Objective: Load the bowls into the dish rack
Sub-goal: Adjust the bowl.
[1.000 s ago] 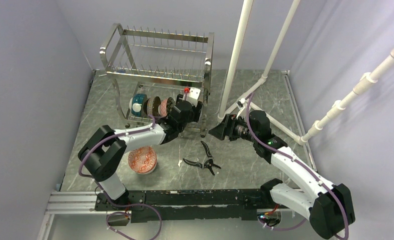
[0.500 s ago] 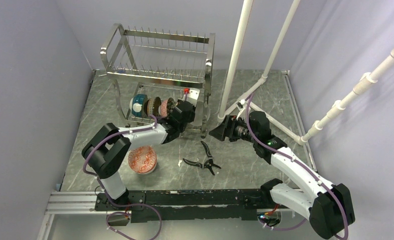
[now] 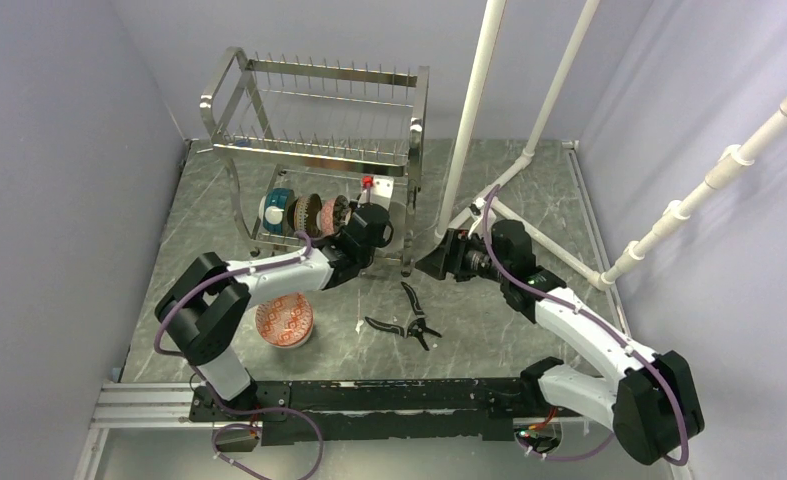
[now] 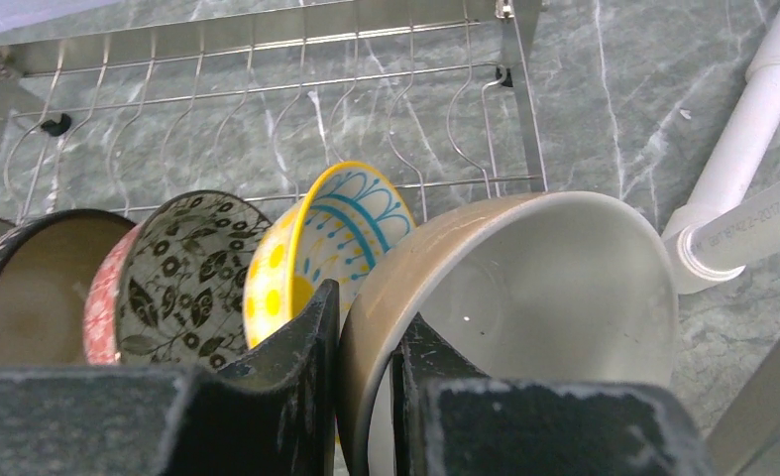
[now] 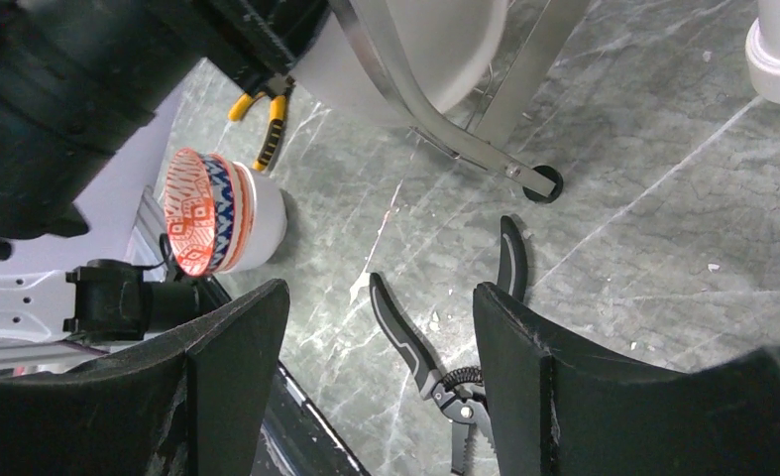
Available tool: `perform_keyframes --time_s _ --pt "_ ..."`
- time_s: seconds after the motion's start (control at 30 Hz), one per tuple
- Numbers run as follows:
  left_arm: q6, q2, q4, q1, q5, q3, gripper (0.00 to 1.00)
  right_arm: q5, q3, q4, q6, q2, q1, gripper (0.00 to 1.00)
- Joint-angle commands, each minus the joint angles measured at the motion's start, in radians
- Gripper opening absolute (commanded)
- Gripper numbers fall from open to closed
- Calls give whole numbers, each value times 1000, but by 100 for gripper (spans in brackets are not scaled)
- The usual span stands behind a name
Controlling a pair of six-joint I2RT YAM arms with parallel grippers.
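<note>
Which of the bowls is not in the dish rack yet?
The red-patterned bowl: it sits upright on the table, while the other bowls stand on edge in the dish rack's lower tier, the tan bowl between the left gripper's jaws.

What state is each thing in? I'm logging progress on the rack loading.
yellow bowl: on edge in the dish rack
floral bowl: on edge in the dish rack
tan bowl: held on edge beside the yellow bowl
left gripper: shut on the tan bowl
red-patterned bowl: upright on the table
pliers: lying flat, handles spread
right gripper: open, empty
</note>
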Motion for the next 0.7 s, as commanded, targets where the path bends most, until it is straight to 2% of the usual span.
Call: perform_keyframes --time_s 0.0,0.23,0.37,0.5,0.67 --pt "-39 -94 -59 7 -133 38 3 12 53 94 -3 31 -5 71" --pt "-20 -194 -168 9 -132 15 3 -39 86 136 12 72 -5 73" --pt "-7 -251 -249 9 -110 11 3 -89 83 183 49 93 -5 79" --pt "-24 -304 -329 9 -71 -2 3 -124 67 232 84 122 -2 85" --pt "-64 -347 -375 9 20 -26 3 -146 67 273 114 167 23 85"
